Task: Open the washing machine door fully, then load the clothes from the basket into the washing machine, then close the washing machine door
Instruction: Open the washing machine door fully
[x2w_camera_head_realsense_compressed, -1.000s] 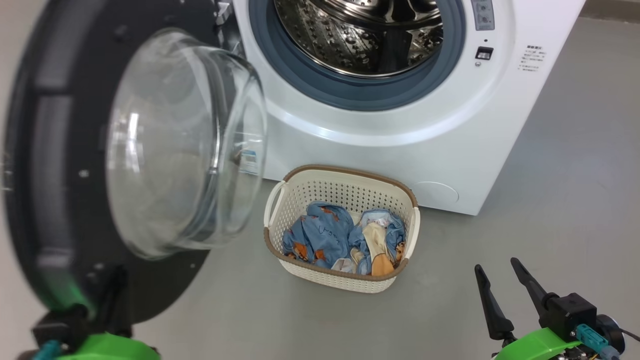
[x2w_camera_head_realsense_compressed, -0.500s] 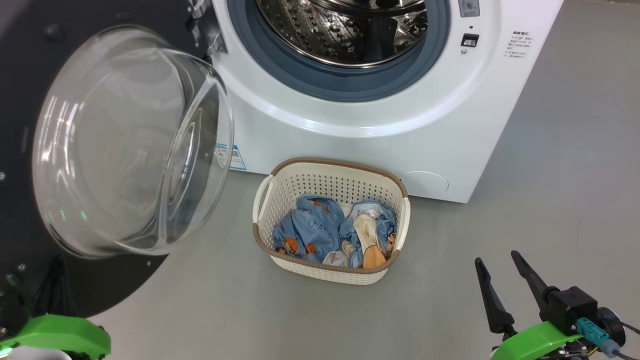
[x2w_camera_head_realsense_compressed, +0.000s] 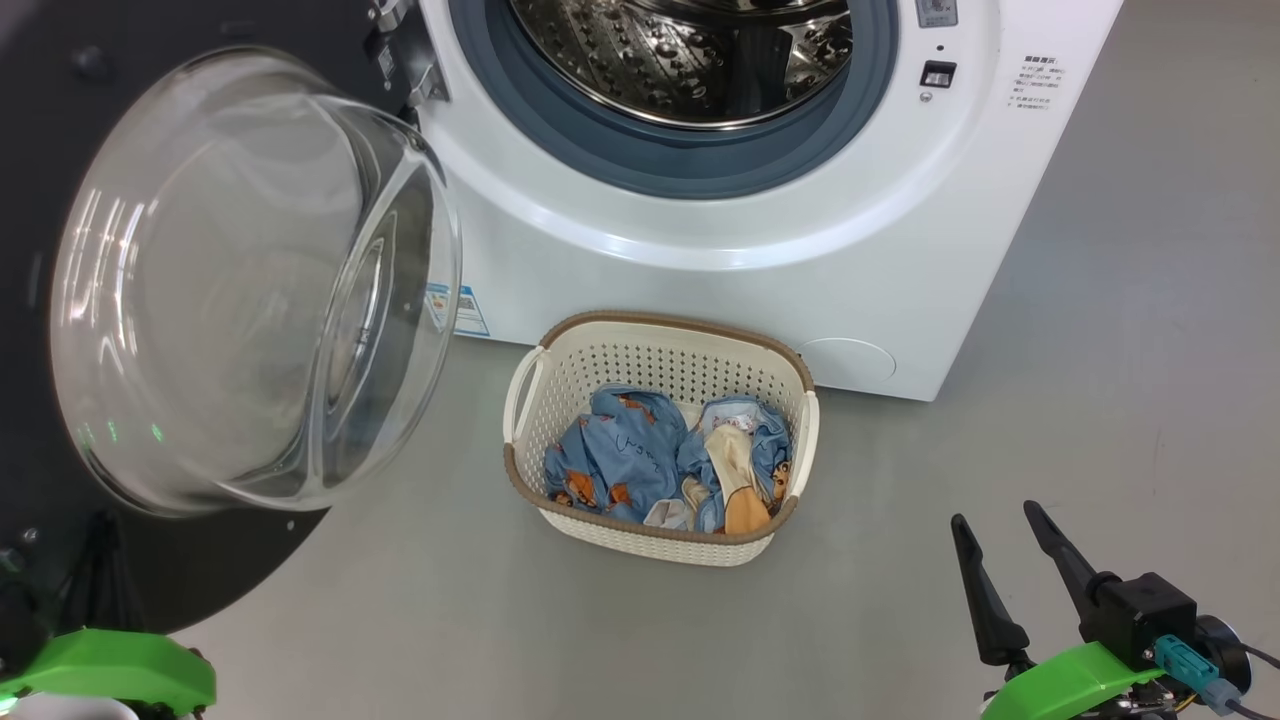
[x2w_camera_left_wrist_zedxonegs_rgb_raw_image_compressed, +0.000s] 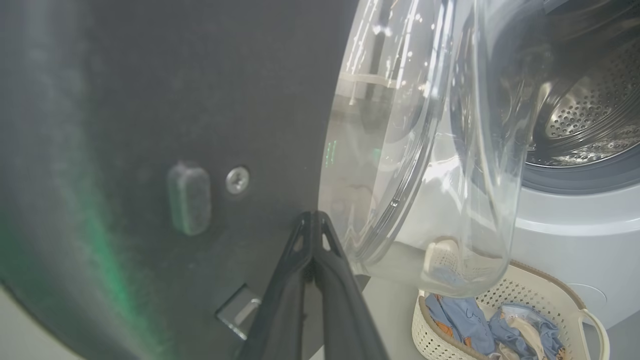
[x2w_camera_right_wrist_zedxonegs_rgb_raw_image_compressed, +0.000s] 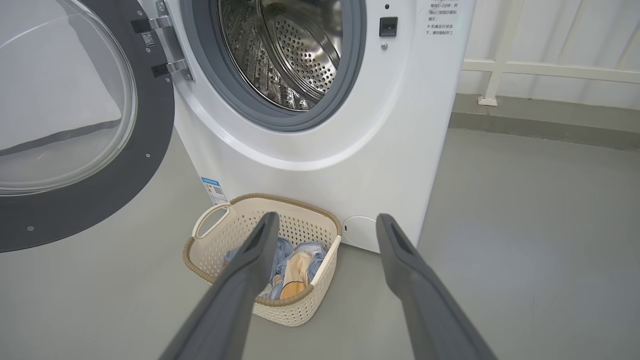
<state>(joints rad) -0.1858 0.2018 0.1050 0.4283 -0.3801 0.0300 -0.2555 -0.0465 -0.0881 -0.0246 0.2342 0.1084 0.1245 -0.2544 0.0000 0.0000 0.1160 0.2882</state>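
Observation:
The white washing machine (x2w_camera_head_realsense_compressed: 700, 270) stands with its steel drum (x2w_camera_head_realsense_compressed: 690, 50) exposed. Its door (x2w_camera_head_realsense_compressed: 250, 280), black-rimmed with a bulging glass bowl, hangs swung out to the left. My left gripper (x2w_camera_left_wrist_zedxonegs_rgb_raw_image_compressed: 312, 216) is shut with nothing in it. Its tips lie against the door's black inner face (x2w_camera_left_wrist_zedxonegs_rgb_raw_image_compressed: 150, 125), beside the glass edge. The cream basket (x2w_camera_head_realsense_compressed: 660, 325) sits on the floor before the machine with blue and cream clothes (x2w_camera_head_realsense_compressed: 620, 450) in it. My right gripper (x2w_camera_head_realsense_compressed: 993, 514) is open and empty, right of the basket. The right wrist view shows the basket (x2w_camera_right_wrist_zedxonegs_rgb_raw_image_compressed: 210, 250) beyond it.
The door's hinge (x2w_camera_head_realsense_compressed: 400, 60) is at the machine's upper left. A blue label sticker (x2w_camera_head_realsense_compressed: 455, 308) and a round cover (x2w_camera_head_realsense_compressed: 848, 360) mark the machine's lower front. Grey floor (x2w_camera_head_realsense_compressed: 1100, 350) stretches to the right. A white rail (x2w_camera_right_wrist_zedxonegs_rgb_raw_image_compressed: 550, 70) runs along the far wall.
The door has swung wider to the left, with my left arm following it. The head camera has shifted, so the basket sits slightly higher and further left. My right gripper holds still.

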